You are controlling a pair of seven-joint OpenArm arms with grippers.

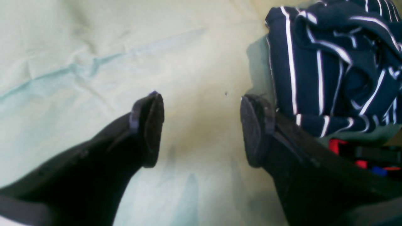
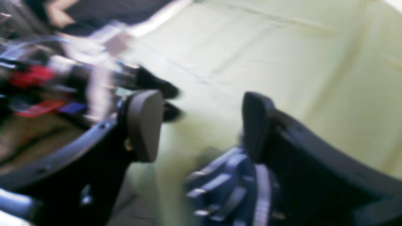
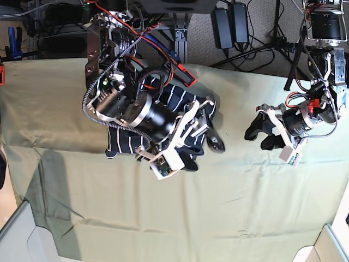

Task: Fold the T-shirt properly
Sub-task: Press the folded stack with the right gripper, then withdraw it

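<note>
With both sets of jaws spread empty, the right gripper [image 3: 203,146] should pinch one edge of the crumpled T-shirt [image 3: 122,139] at its nine o'clock.

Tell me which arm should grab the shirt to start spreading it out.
The right. Its open hand hangs directly over the bunched T-shirt, with striped fabric just beside one finger. The left hand, also open, is off to the side over bare green cloth.

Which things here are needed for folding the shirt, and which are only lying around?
For the job:
T-shirt, bunched up
right gripper, open above it
left gripper, open beside it

Not part of it:
green sheet underneath
power bricks and cables behind the table
</note>
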